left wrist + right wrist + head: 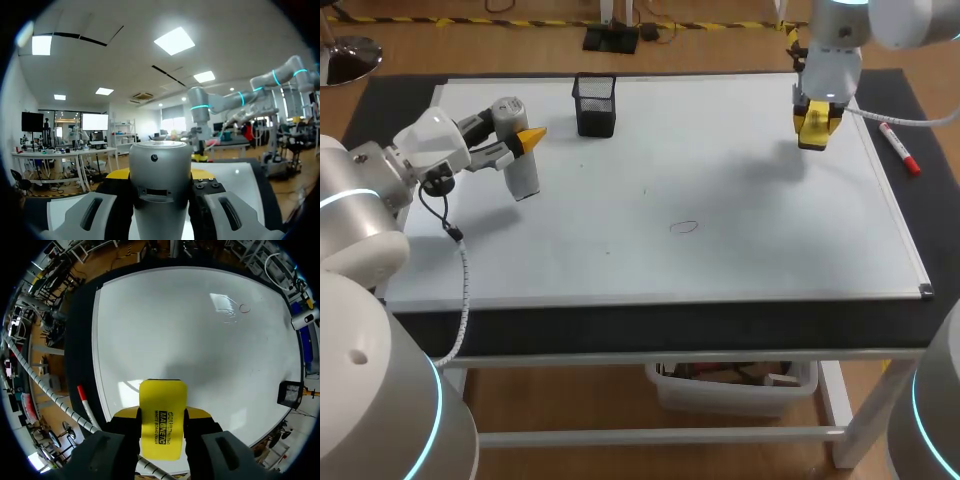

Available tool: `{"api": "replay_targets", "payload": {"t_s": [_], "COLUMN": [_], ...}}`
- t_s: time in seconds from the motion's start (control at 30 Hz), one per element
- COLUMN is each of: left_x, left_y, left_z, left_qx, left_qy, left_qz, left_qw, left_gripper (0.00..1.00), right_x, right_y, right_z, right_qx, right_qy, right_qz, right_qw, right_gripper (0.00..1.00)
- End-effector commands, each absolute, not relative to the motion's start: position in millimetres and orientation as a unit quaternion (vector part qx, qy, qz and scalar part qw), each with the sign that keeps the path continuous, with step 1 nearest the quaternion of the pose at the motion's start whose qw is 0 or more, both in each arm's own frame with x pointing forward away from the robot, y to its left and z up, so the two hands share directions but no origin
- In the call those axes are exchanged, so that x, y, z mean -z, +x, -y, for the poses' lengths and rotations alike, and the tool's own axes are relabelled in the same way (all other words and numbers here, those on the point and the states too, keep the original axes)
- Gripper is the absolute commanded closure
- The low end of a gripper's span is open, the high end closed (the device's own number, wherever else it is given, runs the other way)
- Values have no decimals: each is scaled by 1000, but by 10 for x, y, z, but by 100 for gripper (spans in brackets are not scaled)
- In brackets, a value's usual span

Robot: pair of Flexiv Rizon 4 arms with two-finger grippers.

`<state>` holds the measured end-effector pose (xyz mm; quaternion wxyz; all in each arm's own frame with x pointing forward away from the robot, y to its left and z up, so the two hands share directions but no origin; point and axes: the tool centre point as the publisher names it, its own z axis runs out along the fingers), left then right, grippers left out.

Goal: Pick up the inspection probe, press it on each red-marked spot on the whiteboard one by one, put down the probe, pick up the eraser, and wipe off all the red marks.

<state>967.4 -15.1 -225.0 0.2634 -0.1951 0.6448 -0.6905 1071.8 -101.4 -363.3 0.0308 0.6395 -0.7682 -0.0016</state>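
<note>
Right gripper (816, 128) clamps black-lettered yellow eraser (162, 405); left gripper (525, 140) grips probe (160, 185).

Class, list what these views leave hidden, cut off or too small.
Left wrist view: the inspection probe is cut off at one end by the picture's edge.
Head view: the drawn mark on the whiteboard is too small to tell its colour.
Head view: the mesh pen holder is too dark inside.
Right wrist view: the eraser has its wiping face turned away.
</note>
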Motion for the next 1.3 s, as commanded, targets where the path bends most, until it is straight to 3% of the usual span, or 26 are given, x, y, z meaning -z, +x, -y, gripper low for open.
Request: {"api": "replay_targets", "payload": {"t_s": [0.03, 0.7, 1.3], "left_x": [2247, 2333, 2505], "left_y": [9609, 9003, 9006], "left_z": [282, 1701, 2554], "left_qx": [693, 748, 765], "left_qy": [-191, -73, -21], "left_qz": [-644, -642, -641], "left_qw": [262, 153, 68], "left_gripper": [100, 100, 100], "right_x": [3622, 3622, 3622], "right_y": [10722, 10722, 10722], "right_z": [1022, 1022, 1022], "right_qx": [1, 1, 1], "right_qy": [640, 640, 640], "right_qz": [767, 767, 767], "right_qw": [31, 31, 31], "right_gripper": [100, 100, 100]}}
